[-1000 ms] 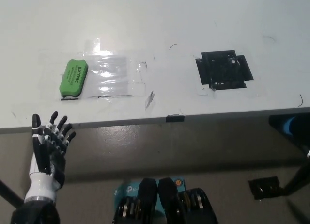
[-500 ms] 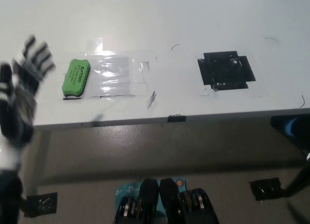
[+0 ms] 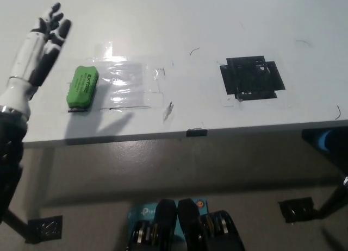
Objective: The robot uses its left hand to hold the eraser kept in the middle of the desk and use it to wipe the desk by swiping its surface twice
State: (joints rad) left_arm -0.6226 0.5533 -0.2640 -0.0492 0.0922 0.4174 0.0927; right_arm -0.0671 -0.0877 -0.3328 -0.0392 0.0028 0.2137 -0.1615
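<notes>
The left hand (image 3: 39, 50) hovers at the upper left of the frame, fingers spread and empty, reaching toward the green eraser (image 3: 82, 87) lying on the desk (image 3: 179, 33) just right of it. Next it must drop over the eraser and close.

White left hand (image 3: 33, 50), black fingers (image 3: 54, 18), dark forearm

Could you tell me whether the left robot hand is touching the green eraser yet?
Apart. The head view shows bare white desk between the left robot hand and the green eraser.
</notes>
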